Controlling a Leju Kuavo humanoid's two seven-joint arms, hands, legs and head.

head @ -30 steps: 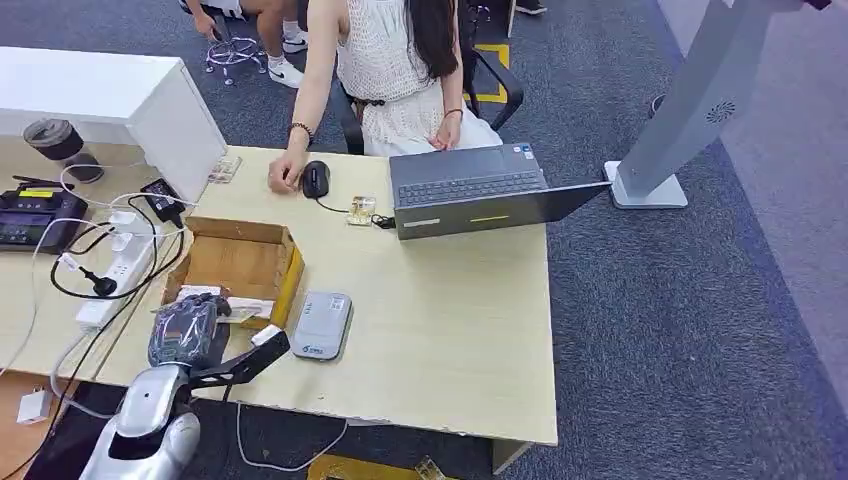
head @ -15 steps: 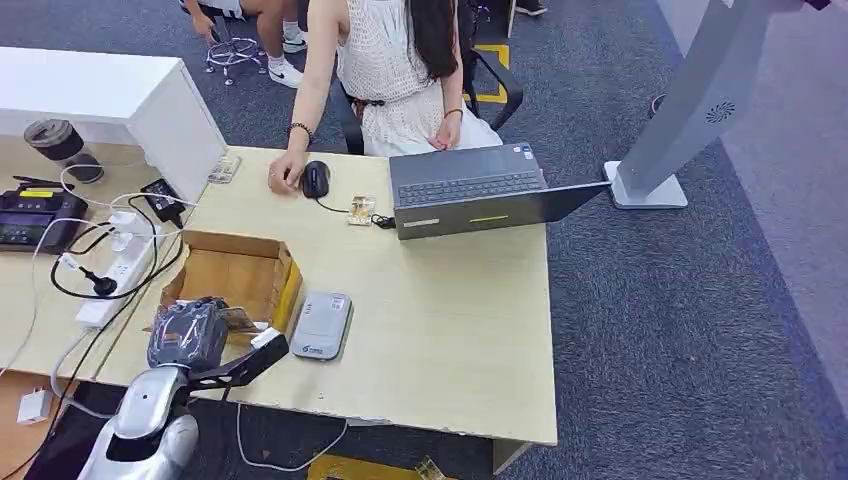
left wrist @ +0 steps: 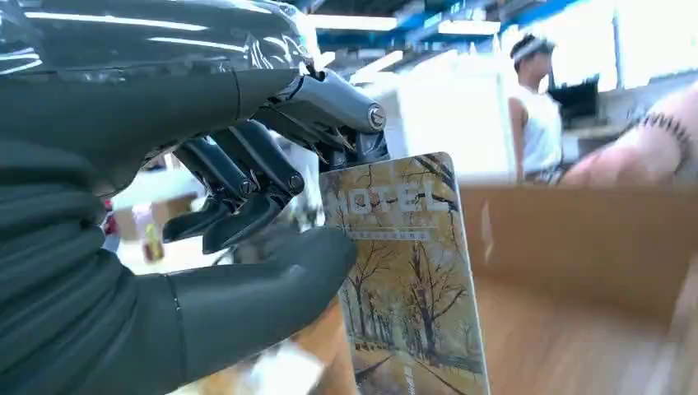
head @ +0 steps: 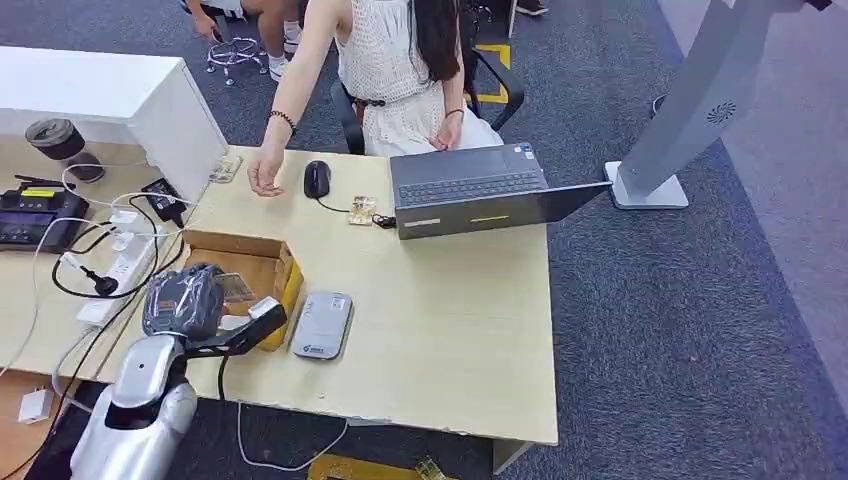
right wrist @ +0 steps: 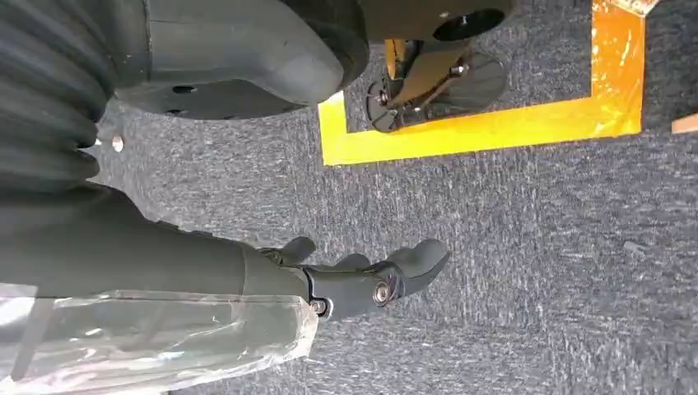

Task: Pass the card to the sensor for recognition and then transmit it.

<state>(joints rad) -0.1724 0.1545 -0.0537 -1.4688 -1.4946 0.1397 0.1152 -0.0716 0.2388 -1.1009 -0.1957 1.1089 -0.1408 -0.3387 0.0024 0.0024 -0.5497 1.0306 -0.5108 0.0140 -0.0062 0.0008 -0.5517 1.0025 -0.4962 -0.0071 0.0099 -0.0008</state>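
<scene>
The wooden table (head: 450,330) carries a laptop (head: 480,190) at its far edge, an open cardboard box (head: 262,262) near left, and the grey sensor (head: 321,325) just right of it. Over the box, the left hand (head: 185,300) pinches the hotel card (left wrist: 407,280) between thumb and fingers. The right hand (right wrist: 362,280) hangs over carpet, apparently loosely spread and holding nothing.
</scene>
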